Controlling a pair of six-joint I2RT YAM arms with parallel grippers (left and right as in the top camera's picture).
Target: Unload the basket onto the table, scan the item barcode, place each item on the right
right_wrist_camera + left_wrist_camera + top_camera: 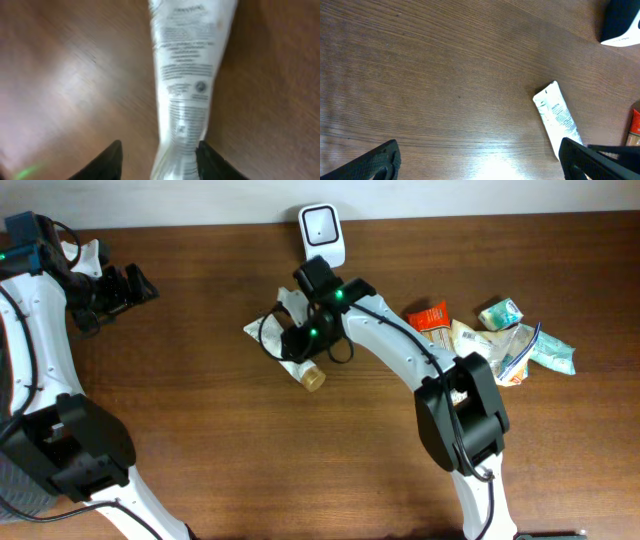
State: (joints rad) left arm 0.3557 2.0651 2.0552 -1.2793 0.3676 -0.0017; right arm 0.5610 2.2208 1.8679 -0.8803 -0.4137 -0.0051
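Black fingertips (112,160) of the right gripper (160,159) straddle the white tube (185,75) half-open, clamping nothing — it lies flat on the table (200,460) near the scanner (322,228), and a lopsided squeeze could skid or crumple it, spoiling the scan.

The tube (557,119) lies on the table (200,430) before the scanner (322,230); packets (490,335) sit well right.
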